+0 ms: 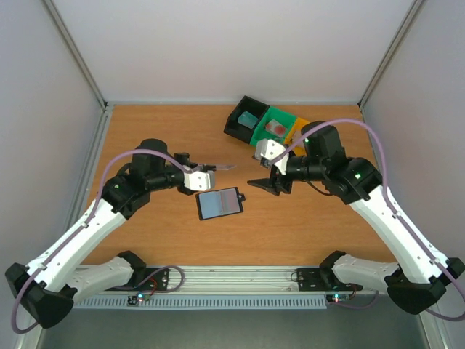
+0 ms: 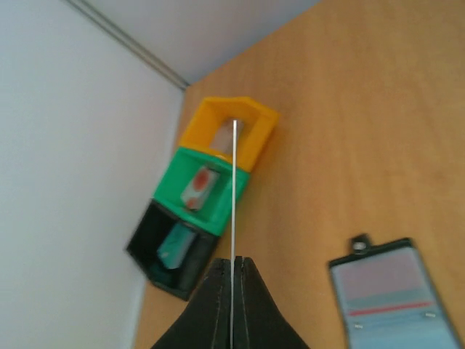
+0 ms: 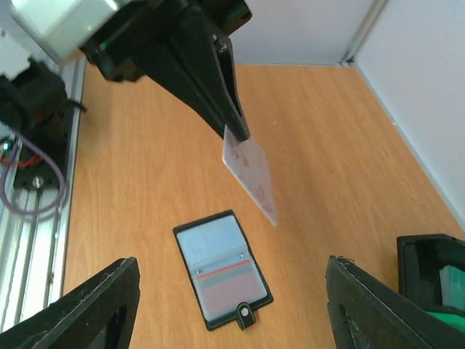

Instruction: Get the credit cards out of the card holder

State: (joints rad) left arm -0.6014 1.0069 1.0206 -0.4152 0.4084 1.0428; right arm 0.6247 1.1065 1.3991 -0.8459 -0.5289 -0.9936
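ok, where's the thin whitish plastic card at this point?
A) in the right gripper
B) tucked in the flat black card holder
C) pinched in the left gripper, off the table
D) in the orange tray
C: the thin whitish plastic card hangs pinched in the left gripper above the open flat black card holder, while the right gripper is open and empty.

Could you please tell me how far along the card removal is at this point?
Done: a teal card lies in the black tray, a red one in the green tray. In hand: the left gripper pinches a whitish card off the table, near the open card holder; the right gripper is open. Left: setting that card down, probably in the orange tray.
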